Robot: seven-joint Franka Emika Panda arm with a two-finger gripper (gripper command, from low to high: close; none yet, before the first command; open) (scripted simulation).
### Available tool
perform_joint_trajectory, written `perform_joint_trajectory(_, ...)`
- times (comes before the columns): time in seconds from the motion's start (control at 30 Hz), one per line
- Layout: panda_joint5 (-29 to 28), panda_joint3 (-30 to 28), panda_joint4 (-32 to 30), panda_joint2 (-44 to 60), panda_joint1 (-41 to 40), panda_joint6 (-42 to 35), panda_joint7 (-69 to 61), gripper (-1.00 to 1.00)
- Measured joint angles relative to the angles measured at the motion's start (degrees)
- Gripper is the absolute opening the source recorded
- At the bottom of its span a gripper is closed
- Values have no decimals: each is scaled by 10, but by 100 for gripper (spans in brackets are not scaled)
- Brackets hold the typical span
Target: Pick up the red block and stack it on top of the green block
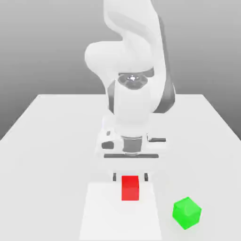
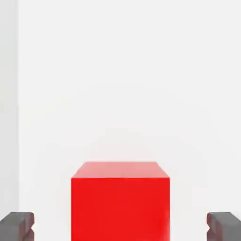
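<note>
Currently pre-grasp: end effector (image 1: 130, 177) wide, fingers flanking the red block (image 1: 130, 188) with gaps; next, centre, lower if needed, close.

White table (image 1: 47, 155) carries the red block (image 1: 130, 188) and green block (image 1: 187, 212)

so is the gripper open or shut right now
Open: the gripper has its fingertips wide apart, with gaps on both sides of the red block.
</note>
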Motion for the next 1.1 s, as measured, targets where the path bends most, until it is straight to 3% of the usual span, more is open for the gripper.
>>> perform_joint_trajectory(0.03, 1, -3, 2, 16, 4, 13, -1, -100)
perform_joint_trajectory(0.27, -2, -4, 2, 17, 4, 15, 2, -100)
perform_joint_trajectory(0.5, 21, 9, -16, -113, -3, -97, -15, -100)
perform_joint_trajectory(0.93, 6, 67, 164, -58, 107, -224, 257, -100)
perform_joint_trajectory(1.1, -19, 56, 185, 24, 120, -160, 299, -100)
